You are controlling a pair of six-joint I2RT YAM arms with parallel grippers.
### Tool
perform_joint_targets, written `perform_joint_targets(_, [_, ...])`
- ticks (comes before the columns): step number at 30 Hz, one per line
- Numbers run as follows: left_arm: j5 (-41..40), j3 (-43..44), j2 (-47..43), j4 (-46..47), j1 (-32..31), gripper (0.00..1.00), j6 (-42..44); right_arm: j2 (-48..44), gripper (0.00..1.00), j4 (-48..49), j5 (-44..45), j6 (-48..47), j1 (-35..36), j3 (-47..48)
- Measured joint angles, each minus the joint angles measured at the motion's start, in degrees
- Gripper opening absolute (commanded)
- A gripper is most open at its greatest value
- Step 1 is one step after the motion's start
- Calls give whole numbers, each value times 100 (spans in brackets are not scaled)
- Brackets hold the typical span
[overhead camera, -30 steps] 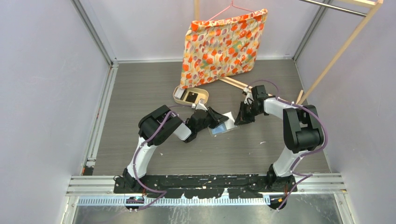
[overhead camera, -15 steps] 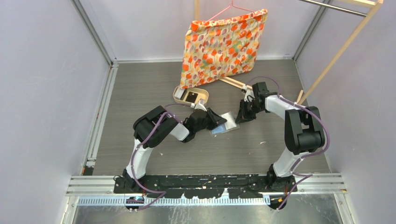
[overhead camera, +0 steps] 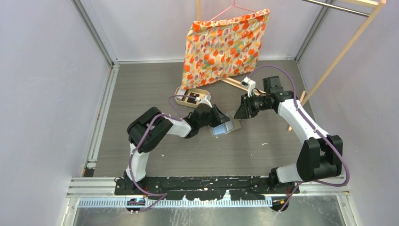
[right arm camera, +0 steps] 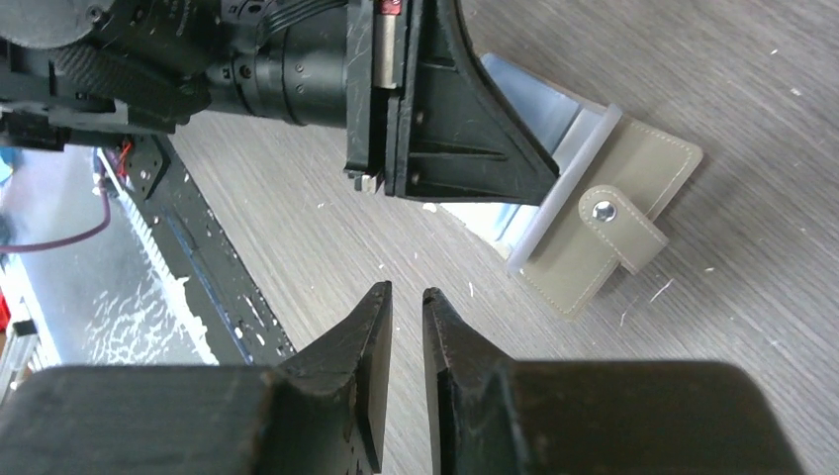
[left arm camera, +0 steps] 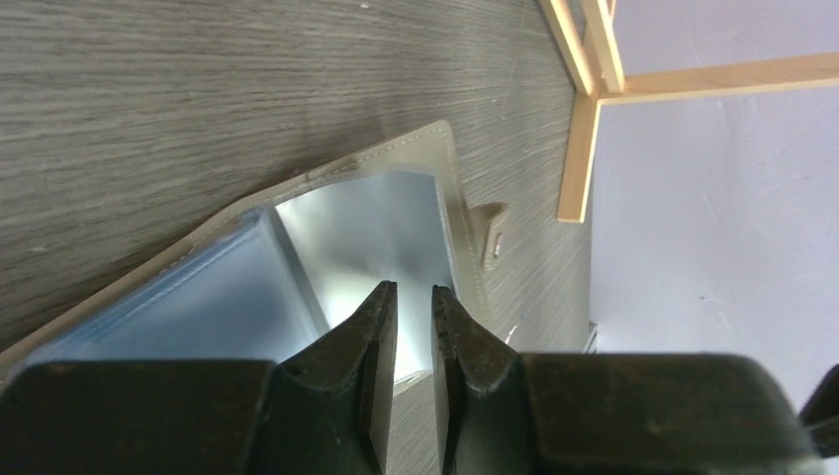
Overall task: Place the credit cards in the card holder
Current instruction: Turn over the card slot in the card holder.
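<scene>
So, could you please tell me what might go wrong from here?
1. The left gripper bears on the clear pockets of the card holder; a slip could let it slide or fold shut.
2. The right gripper, jaws empty, sits close by; reaching the black card in the tray means passing the left arm, so they may collide.

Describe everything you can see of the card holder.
The card holder is a flat grey-green wallet with stitched edges, looking like leather or vinyl. It lies open on the table, clear bluish pockets facing up, one leaf raised. A strap with a metal snap sticks out from one edge. The left gripper sets its jaws, slightly apart, on the pockets.
</scene>
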Motion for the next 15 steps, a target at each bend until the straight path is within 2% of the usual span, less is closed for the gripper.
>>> perform_joint_targets(15, [-111,-166,-623,-573,-2,21,369,28,25,-299,-190,-278,0,0])
